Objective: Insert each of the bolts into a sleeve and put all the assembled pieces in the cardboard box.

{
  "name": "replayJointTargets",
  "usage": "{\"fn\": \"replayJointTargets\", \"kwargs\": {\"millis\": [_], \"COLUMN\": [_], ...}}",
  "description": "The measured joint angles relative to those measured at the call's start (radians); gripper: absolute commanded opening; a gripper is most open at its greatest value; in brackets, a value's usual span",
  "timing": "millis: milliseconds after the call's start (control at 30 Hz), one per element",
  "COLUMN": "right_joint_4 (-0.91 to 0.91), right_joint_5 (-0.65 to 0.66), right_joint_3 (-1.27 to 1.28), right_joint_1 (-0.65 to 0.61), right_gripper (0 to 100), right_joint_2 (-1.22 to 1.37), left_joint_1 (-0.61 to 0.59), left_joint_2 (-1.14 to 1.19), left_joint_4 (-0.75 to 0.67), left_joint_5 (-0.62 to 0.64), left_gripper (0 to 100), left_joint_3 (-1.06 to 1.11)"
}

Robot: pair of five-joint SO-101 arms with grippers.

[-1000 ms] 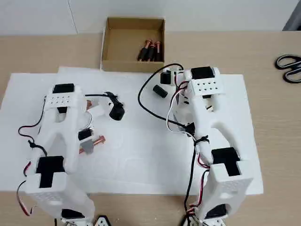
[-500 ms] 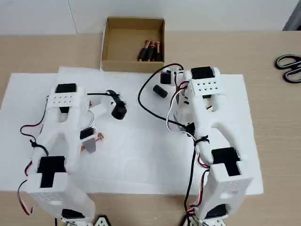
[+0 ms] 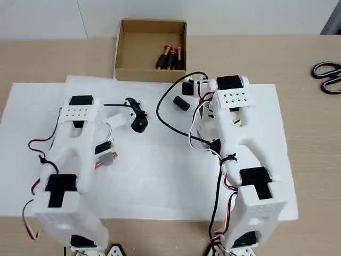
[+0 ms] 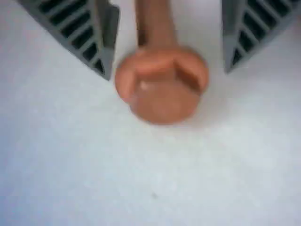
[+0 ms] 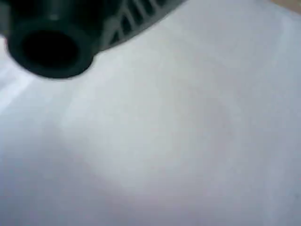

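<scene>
A copper bolt (image 4: 162,89) lies on the white sheet, its head toward the left wrist camera. My left gripper (image 4: 168,68) is open and low over it, one grey finger on each side of the shank. In the high view this gripper (image 3: 105,154) covers most of the bolt (image 3: 113,156). My right gripper (image 5: 80,28) sits near the sheet's far edge, shut on a black sleeve (image 5: 49,47) whose open end faces the camera. That sleeve (image 3: 181,103) shows beside the right arm. The cardboard box (image 3: 123,53) beyond the sheet holds several assembled pieces (image 3: 169,57).
The white sheet (image 3: 160,176) covers the middle of the wooden table, with open room between the two arms. Scissors (image 3: 327,76) lie at the far right edge. Black cables loop from the right arm across the sheet toward the box.
My left arm has shifted away from its base and to the right, bringing its open gripper down over the bolt, which is now mostly covered. The right arm has stayed still.
</scene>
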Motion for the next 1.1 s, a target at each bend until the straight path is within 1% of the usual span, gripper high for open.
{"fn": "replayJointTargets", "kwargs": {"millis": [200, 400, 800, 933, 1100], "right_joint_4": [0.000, 0.000, 0.000, 0.000, 0.000], "right_joint_5": [0.000, 0.000, 0.000, 0.000, 0.000], "right_joint_3": [0.000, 0.000, 0.000, 0.000, 0.000], "right_joint_1": [0.000, 0.000, 0.000, 0.000, 0.002], "right_gripper": [0.3, 0.3, 0.3, 0.3, 0.3], "right_joint_2": [0.000, 0.000, 0.000, 0.000, 0.000], "left_joint_1": [0.003, 0.009, 0.061, 0.103, 0.127], "left_joint_2": [0.041, 0.041, 0.020, -0.052, -0.203], "left_joint_4": [-0.023, -0.023, 0.041, 0.091, 0.157], "left_joint_5": [0.002, 0.002, 0.006, 0.006, 0.008], "left_gripper": [14, 0, 1, 1, 1], "left_joint_3": [-0.006, -0.002, -0.005, 0.000, 0.000]}}
